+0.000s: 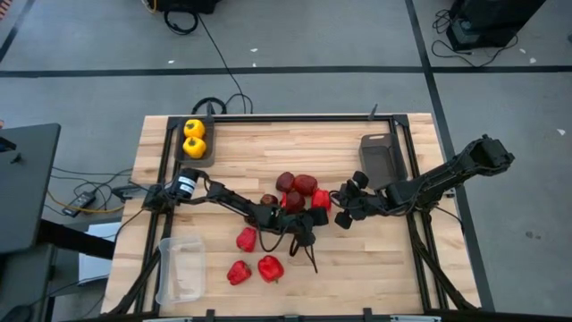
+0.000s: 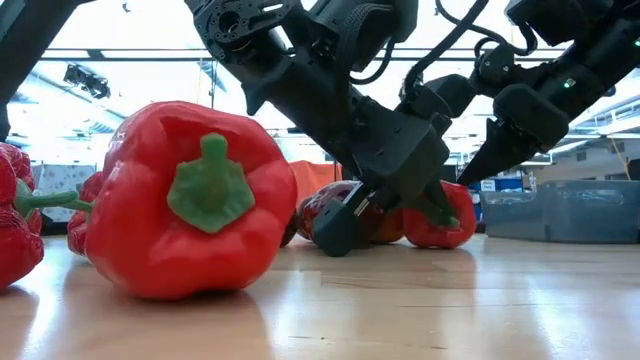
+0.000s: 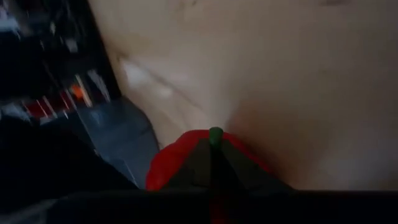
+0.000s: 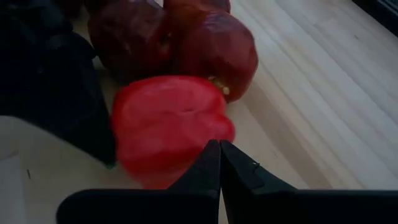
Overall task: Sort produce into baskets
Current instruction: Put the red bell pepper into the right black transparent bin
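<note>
Three red peppers (image 1: 253,261) lie loose beside the empty clear basket (image 1: 180,268), left gripper (image 1: 301,221) cannot-tell, right gripper (image 1: 343,215) pinched empty by the maroon pile (image 1: 295,186), only yellow peppers (image 1: 194,138) sorted.

My two arms read dark, near black, built of chunky jointed segments. Left arm (image 1: 219,199): a pale silver-white cylindrical section near its base, at about 9 o'clock from table centre; thin black cables loop off its forward links. Right arm (image 1: 447,177): blocky, angular housings, thicker toward the shoulder at about 3 o'clock. Low view shows matte black moulded casings, exposed cable loops overhead, a small green indicator light on the right arm's upper housing. Left gripper (image 1: 302,234): slim dark fingers. Right gripper (image 4: 220,163): two flat, tapered, matte black fingers (image 4: 239,174), with a fine scratch mark on one.
</note>
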